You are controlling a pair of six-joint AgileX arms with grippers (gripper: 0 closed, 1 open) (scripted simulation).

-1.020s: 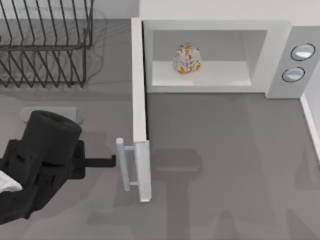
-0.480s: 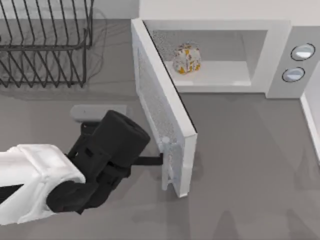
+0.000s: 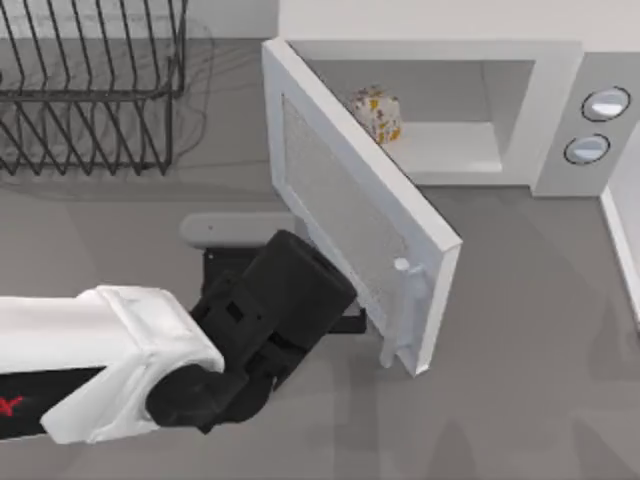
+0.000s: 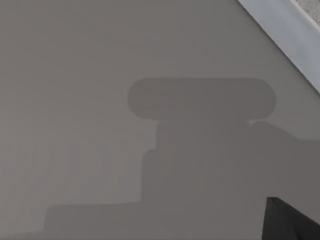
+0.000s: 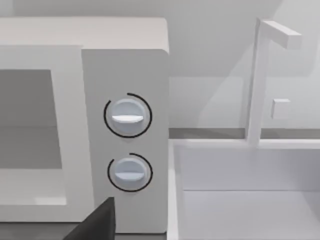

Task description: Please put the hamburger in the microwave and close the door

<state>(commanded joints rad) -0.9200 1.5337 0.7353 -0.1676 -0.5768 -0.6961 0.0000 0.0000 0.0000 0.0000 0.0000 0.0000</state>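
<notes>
At the top view's far left stands a dark wire rack (image 3: 90, 85), cut off by the edge. My left arm, white sleeve and black blocky wrist, reaches rightward; the left gripper (image 3: 352, 318) lies against the outer face of the door (image 3: 350, 215), and I cannot tell how its fingers stand because the wrist hides them. The door is a flat white slab with a speckled pane, half swung. Past it, the pale orange-flecked hamburger (image 3: 378, 110) sits inside the boxy white microwave (image 3: 560, 110), partly hidden by the door's edge, well apart from the gripper.
</notes>
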